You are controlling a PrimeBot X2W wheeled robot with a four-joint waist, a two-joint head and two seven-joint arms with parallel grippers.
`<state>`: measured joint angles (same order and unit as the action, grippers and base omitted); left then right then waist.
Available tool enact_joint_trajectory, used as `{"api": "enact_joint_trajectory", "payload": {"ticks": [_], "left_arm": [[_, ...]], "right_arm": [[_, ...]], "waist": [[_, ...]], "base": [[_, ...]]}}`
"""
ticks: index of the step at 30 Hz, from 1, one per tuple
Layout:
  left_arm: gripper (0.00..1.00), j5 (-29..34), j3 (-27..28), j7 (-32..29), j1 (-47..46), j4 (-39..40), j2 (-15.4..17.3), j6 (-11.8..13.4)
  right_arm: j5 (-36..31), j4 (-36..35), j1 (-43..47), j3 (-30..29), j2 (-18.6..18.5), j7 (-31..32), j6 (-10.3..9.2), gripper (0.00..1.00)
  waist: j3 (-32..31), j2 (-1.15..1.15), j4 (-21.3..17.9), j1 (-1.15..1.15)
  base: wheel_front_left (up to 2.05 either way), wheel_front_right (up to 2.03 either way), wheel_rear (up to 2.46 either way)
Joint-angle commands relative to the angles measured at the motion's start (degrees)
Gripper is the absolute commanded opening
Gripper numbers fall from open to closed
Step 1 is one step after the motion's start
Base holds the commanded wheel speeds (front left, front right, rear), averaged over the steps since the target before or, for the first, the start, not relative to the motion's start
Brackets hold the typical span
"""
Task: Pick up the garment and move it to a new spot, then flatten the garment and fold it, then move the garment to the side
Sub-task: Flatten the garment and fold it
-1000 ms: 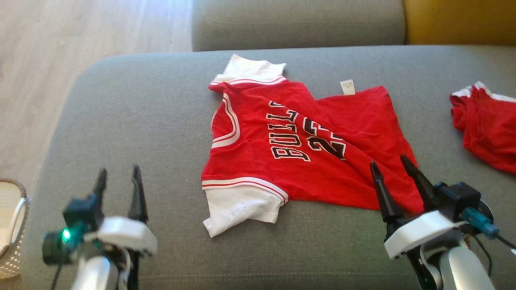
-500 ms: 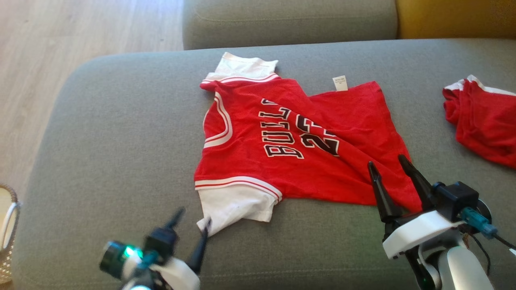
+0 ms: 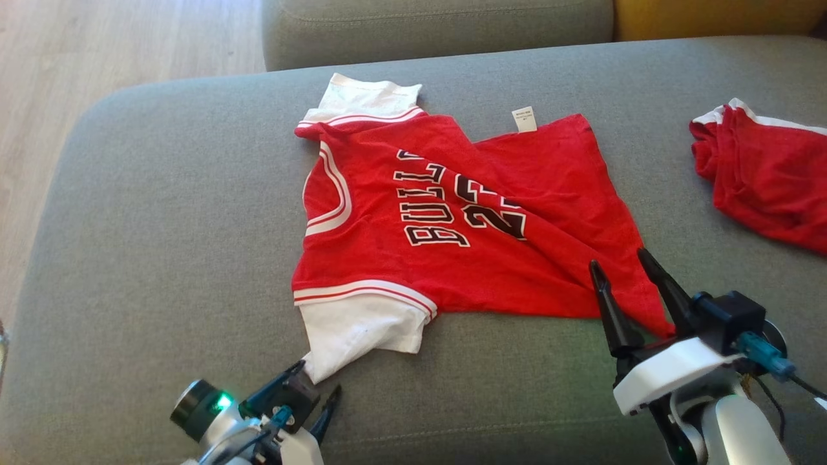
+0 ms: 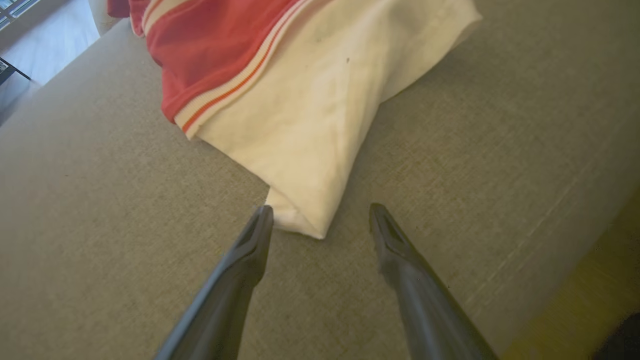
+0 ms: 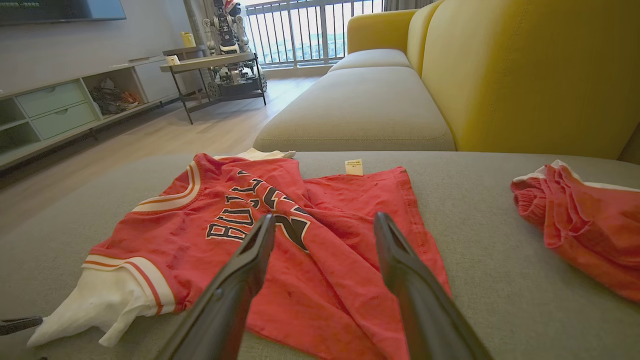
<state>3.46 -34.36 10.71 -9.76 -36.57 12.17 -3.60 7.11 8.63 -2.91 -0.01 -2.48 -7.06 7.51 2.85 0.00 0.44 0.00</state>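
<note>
**Both tools open; left one at the jersey's near sleeve**

The jersey (image 3: 452, 219) lies spread on the grey sofa (image 3: 161, 226), about mid-seat, with black lettering and a number facing up. Its neck is to the left and its hem to the right. It is not flat: a diagonal fold runs from the far middle toward the near right corner, and the far right part lies under that fold. A white label (image 3: 524, 119) sticks out at the far edge. The white near sleeve (image 3: 358, 329) points toward the robot, and the white far sleeve (image 3: 365, 100) lies at the far left corner.

The left tool (image 3: 318, 378) sits low at the near left, its jaws wide apart and holding nothing. In the left wrist view the corner of the near sleeve lies between its two fingertips, close against one finger (image 4: 250, 245) and apart from the other. I cannot tell whether the fingertips touch the sofa.

The right tool (image 3: 618, 259) stands at the near right, its jaws also wide and empty. Its fingers point far, across the near right corner of the hem. The right wrist view shows them above the red cloth without gripping it.

Another garment (image 3: 762, 174), red and white, lies crumpled at the right end of the seat, well apart from the jersey. Past the far edge are a grey cushion (image 3: 439, 26) and a yellow backrest (image 5: 525, 75). The wooden floor (image 3: 97, 51) shows at the far left.
</note>
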Motion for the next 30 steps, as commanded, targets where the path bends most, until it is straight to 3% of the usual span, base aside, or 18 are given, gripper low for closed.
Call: {"api": "enact_joint_trajectory", "payload": {"ticks": [1,13,14,15,16,23,26,28,30], "left_arm": [[1.00,0.22,1.58,0.23,-3.23,0.50,0.91,-0.26],[1.00,0.32,-0.05,0.13,-7.39,-7.03,-0.01,-0.32],[0.89,0.16,-0.14,-0.15,-7.61,-7.63,-0.12,-0.46],[0.35,-0.01,-0.26,-0.46,-7.83,-8.19,-0.22,-0.64],[0.00,-0.13,-0.41,-0.57,-8.03,-8.62,-0.29,-0.82],[0.00,-3.63,0.37,-1.06,-8.30,-9.26,-1.41,-2.16],[0.00,-12.25,2.40,-2.58,-7.24,-6.89,-4.01,-3.65],[0.00,-20.42,-0.36,-5.12,-6.23,-2.85,-5.08,-3.82],[0.00,-29.35,-4.15,-8.82,-5.74,3.30,-3.33,-3.85]], "right_arm": [[-0.14,-1.73,-2.72,1.06,-0.40,-0.20,-0.02,1.00],[-0.41,-1.48,-2.97,0.90,-0.40,-0.15,-0.02,1.00],[-0.43,-1.47,-2.97,0.85,-0.40,-0.14,-0.02,1.00],[-0.44,-1.47,-2.96,0.81,-0.40,-0.13,-0.02,1.00],[-0.44,-1.46,-2.96,0.78,-0.40,-0.14,-0.02,1.00],[-0.33,-1.33,-2.69,0.61,-0.40,-0.26,-0.02,1.00],[-0.23,-1.13,-2.36,0.37,-0.40,-0.33,-0.02,1.00],[-0.12,-0.88,-2.17,0.38,-0.40,-0.34,-0.02,1.00],[0.01,-0.58,-1.95,0.41,-0.40,-0.34,-0.02,1.00]], "waist": [[0.05,0.00,-0.08,0.00],[0.27,0.00,-0.50,0.00],[0.27,0.00,-0.49,0.00],[0.26,0.00,-0.46,0.00],[0.22,0.00,-0.43,0.00],[-0.41,0.00,0.00,0.00],[-1.08,0.00,0.43,0.00],[-1.56,0.00,0.65,0.00],[-1.97,0.00,0.95,0.00]], "base": [[0.00,0.00,0.00],[0.00,0.00,0.00],[0.00,0.00,0.00],[0.00,0.00,0.00],[0.00,0.00,0.00],[0.00,0.00,0.00],[0.00,0.00,0.00],[0.00,0.00,0.00],[0.00,0.00,0.00]]}}
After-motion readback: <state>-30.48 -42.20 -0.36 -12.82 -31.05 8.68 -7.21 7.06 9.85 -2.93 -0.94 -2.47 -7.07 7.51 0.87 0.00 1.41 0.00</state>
